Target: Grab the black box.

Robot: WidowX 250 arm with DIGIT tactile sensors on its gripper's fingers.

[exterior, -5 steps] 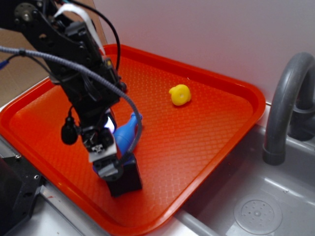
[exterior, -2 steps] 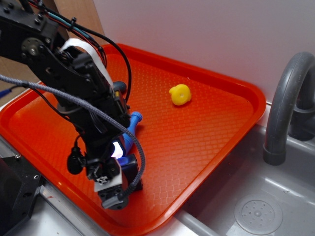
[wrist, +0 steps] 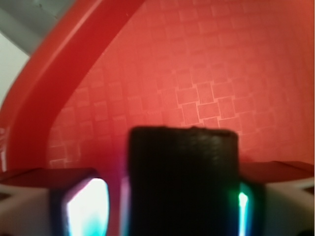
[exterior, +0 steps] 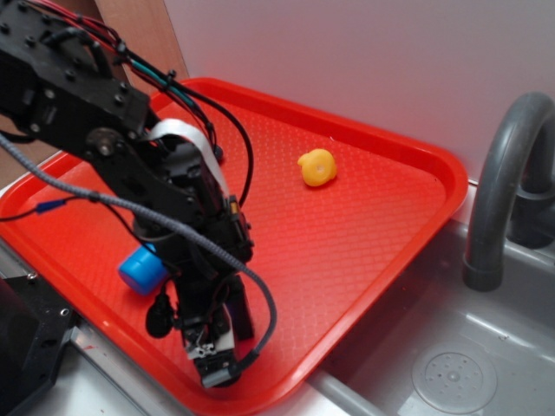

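Note:
The black box (wrist: 182, 177) stands on the red tray (wrist: 162, 73) between the jaws of my gripper (wrist: 165, 209). Its right side is against the right pad (wrist: 243, 209). A thin gap remains beside the lit left pad (wrist: 86, 209). In the exterior view the gripper (exterior: 225, 345) is low at the tray's near edge. The box (exterior: 242, 314) shows only partly behind the fingers. The jaws are open astride it.
A blue bottle (exterior: 141, 269) lies left of the arm on the tray (exterior: 390, 217). A small yellow object (exterior: 317, 166) sits at the back. The raised tray rim (exterior: 286, 390) is just in front of the gripper. A grey sink (exterior: 451, 373) and a faucet (exterior: 499, 191) are to the right.
The arm has swung forward and lowered, and the jaws now straddle the black box. The blue bottle has shifted left, from beside the box to the arm's left side.

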